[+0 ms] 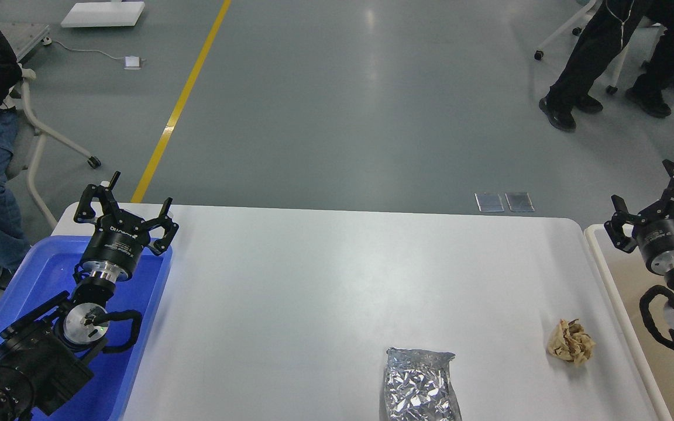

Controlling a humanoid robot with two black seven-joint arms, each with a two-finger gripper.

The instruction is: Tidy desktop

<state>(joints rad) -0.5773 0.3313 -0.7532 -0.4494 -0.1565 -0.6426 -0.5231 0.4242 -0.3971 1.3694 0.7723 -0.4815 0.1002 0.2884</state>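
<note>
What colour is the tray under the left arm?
Blue; the tray shows clearly in the head view, beside the white desktop.

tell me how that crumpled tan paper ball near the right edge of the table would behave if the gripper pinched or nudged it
The crumpled paper ball looks light for its size, so a nudge would probably skid or tumble it across the smooth desktop. Its loose folds suggest it would squash under a pinch rather than resist. Its irregular shape probably won't roll far.

A foil bag [420, 384] is lying on the desktop [325, 280] near its front edge — a crumpled paper wad [571, 342] is sitting to its right, apart.
</note>
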